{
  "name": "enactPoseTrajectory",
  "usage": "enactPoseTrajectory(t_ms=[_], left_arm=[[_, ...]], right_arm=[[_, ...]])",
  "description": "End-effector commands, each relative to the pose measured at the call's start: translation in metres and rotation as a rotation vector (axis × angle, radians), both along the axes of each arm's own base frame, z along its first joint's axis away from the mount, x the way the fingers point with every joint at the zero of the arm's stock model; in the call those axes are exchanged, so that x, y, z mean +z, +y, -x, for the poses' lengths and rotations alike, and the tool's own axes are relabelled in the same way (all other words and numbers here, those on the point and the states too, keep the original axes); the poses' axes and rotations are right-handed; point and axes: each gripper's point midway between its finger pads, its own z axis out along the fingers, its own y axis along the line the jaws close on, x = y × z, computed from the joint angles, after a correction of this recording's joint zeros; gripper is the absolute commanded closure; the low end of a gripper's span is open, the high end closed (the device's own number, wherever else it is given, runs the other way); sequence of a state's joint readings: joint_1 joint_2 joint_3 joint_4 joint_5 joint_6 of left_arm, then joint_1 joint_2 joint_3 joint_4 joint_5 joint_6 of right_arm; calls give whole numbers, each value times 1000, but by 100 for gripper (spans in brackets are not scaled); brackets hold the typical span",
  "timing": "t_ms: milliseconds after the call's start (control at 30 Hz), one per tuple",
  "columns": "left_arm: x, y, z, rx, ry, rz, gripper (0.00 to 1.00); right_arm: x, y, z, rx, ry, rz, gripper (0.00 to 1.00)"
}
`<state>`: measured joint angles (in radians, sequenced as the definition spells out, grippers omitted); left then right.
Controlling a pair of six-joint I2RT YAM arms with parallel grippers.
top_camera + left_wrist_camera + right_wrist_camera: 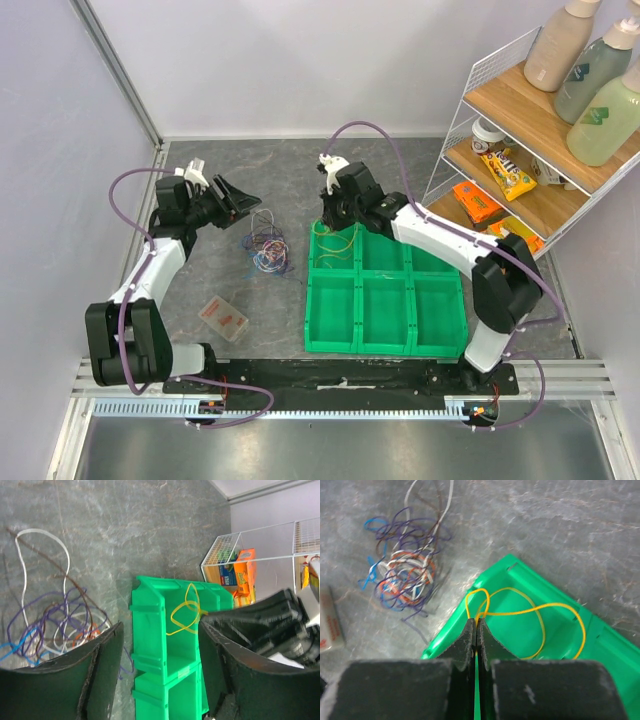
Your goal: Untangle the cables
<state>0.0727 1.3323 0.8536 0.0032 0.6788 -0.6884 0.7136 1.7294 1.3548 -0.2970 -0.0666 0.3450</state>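
We are finding the right gripper (pixel 476 622) pinched fully together on the yellow cable (pixel 530 611), which is looping just beyond its fingertips into the bin (pixel 506 573). The left gripper (pixel 160 626) is gaping wide, gripping nothing. The tangled cables (pixel 60 622) are lying just outside one finger.

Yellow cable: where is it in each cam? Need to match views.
Top external: yellow cable lies in the top-left compartment of the green bin.
Left wrist: cable at centre, looped at the bin's upper end.
Right wrist: cable at centre, pinched by the right gripper, jaws shut.
Shared landmark: the green bin.
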Motion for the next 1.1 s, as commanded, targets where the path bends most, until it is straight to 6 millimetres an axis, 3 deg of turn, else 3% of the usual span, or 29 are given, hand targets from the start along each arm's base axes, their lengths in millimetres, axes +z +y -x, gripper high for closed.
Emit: enactPoseTrajectory(t_ms=[0,100,200,267,333,367,500,567,600,733,833,900,967,1067], left_arm=[[-5,8,14,83,60,15,32],[-21,24,27,172,138,-71,33],[-35,32,44,202,178,-142,36],[-44,31,54,205,187,-181,37],[-54,32,60,234,194,-234,37],[-60,20,66,208,196,-260,37],[-69,5,70,198,221,-280,37],[-73,5,66,203,244,-286,36],[-75,8,65,209,270,-308,35],[-85,23,58,226,368,-415,33],[-83,31,50,253,385,-390,35],[-85,41,47,298,416,-316,39],[-87,47,46,321,435,-212,42],[-90,38,56,292,460,-140,44]], right_arm=[[15,12,-33,10,-47,-64,100],[-4,16,2,31,78,-78,100],[-16,2,40,2,110,-35,100],[-22,-7,55,-24,124,-1,100],[-38,-21,57,-70,121,95,100],[-45,-25,56,-81,117,126,100],[-75,-6,53,-12,116,209,100],[-82,-7,46,-30,89,308,100],[-80,-10,41,-49,75,334,96],[-50,-26,27,-112,-11,398,47],[-17,-27,16,-151,-81,409,29],[3,-11,16,-140,-129,368,22],[13,23,24,-69,-136,266,19],[19,84,48,59,-59,36,18]])
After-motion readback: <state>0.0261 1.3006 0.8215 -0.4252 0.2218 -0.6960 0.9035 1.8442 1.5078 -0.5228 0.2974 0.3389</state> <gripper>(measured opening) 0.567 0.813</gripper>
